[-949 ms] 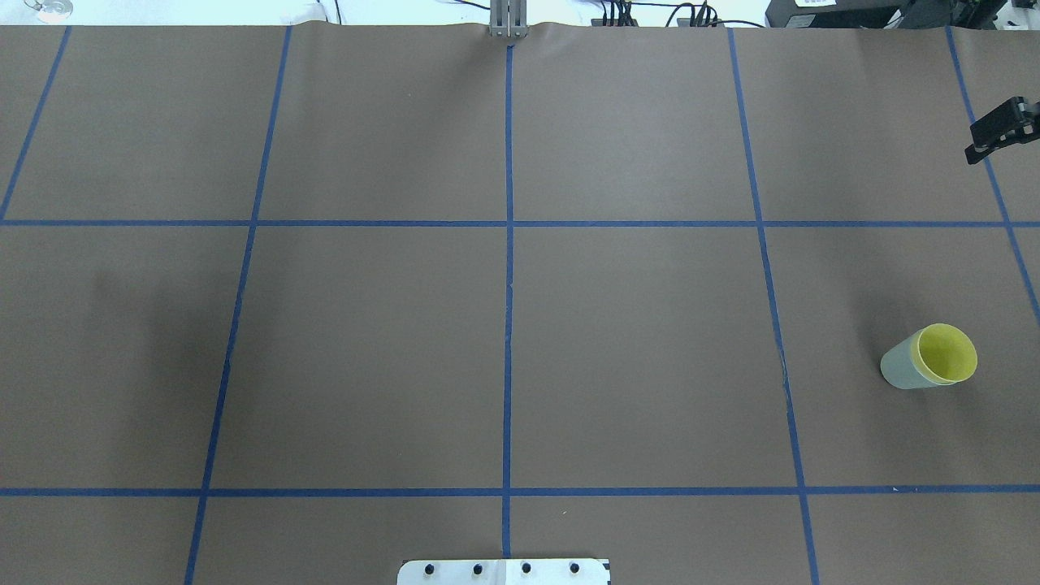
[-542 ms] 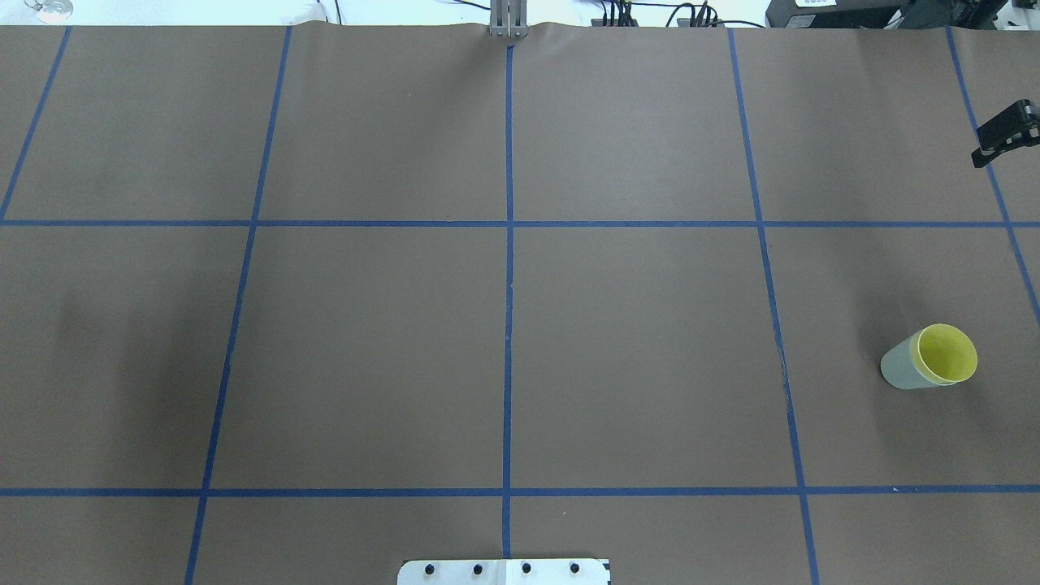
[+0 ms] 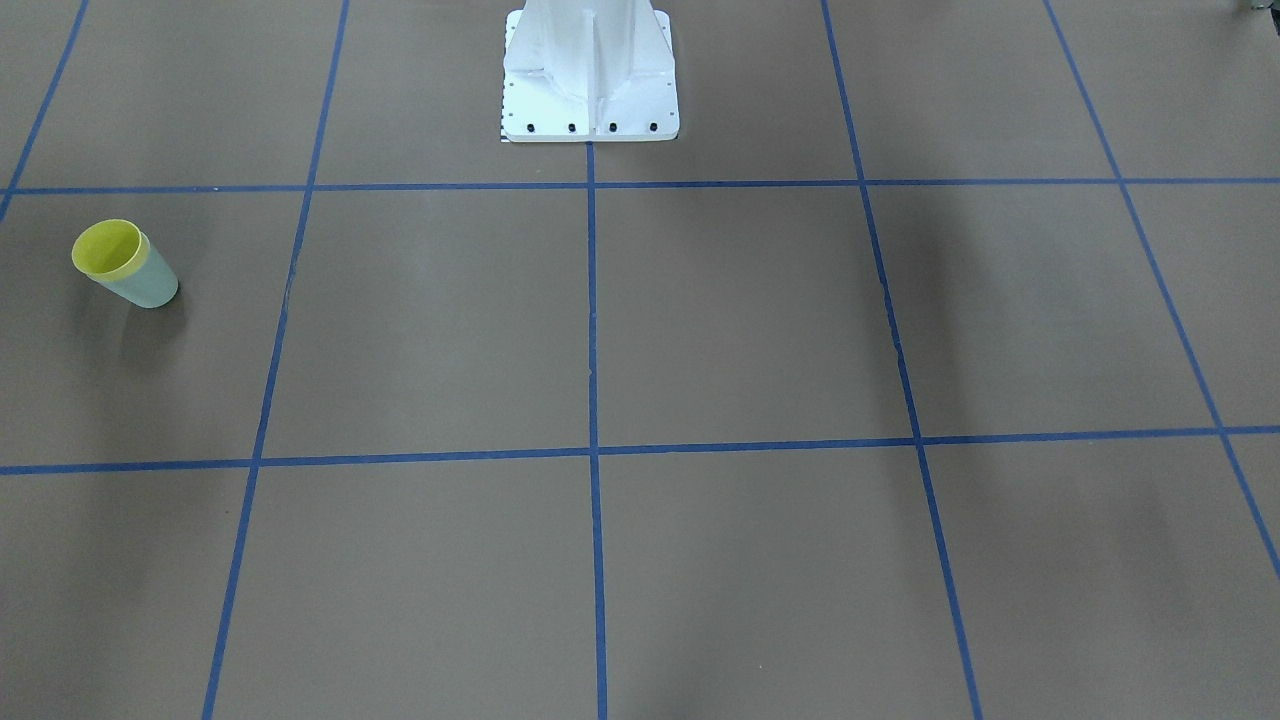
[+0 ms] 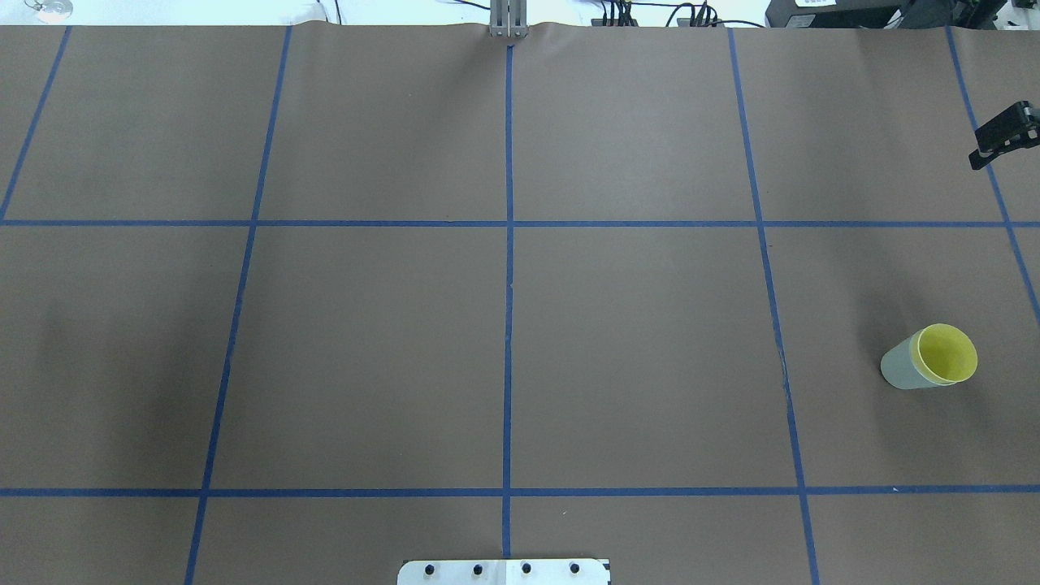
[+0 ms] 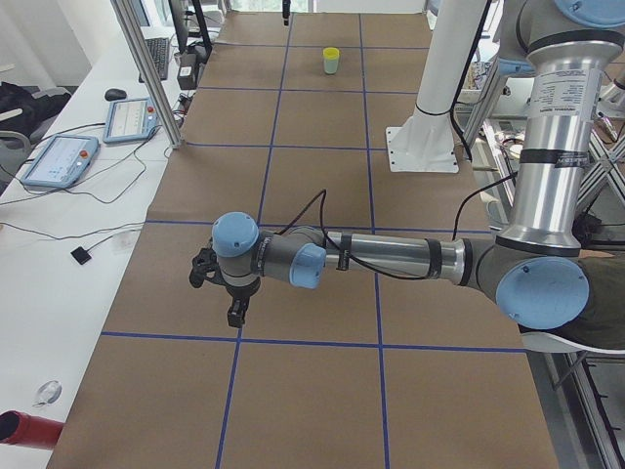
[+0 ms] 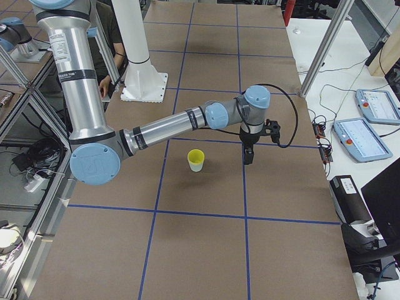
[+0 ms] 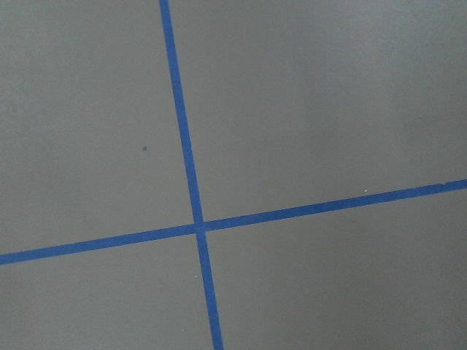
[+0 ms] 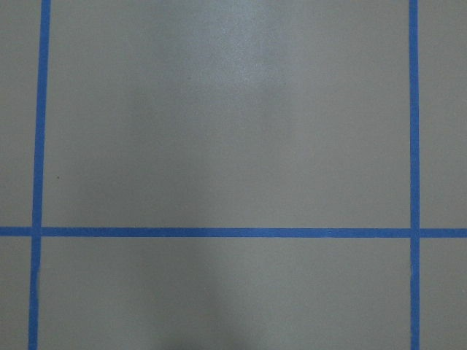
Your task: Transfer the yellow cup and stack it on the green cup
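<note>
Right gripper (image 6: pixel 247 160) is hanging fingers-down over the brown table (image 6: pixel 206 250), to the right of the cups near the middle of the right-side view and apart from them. Whether its jaws are parted or closed cannot be told. Left gripper (image 5: pixel 235 318) is pointing down at the left-centre of the left-side view, its state equally unreadable. Yellow cup (image 4: pixel 946 355) is sitting nested inside the green cup (image 4: pixel 896 370), its rim showing above. The pair is standing upright at the right of the overhead frame, below mid-height. Both wrist cameras are showing blue tape lines (image 7: pixel 182 146) crossing on the table.
</note>
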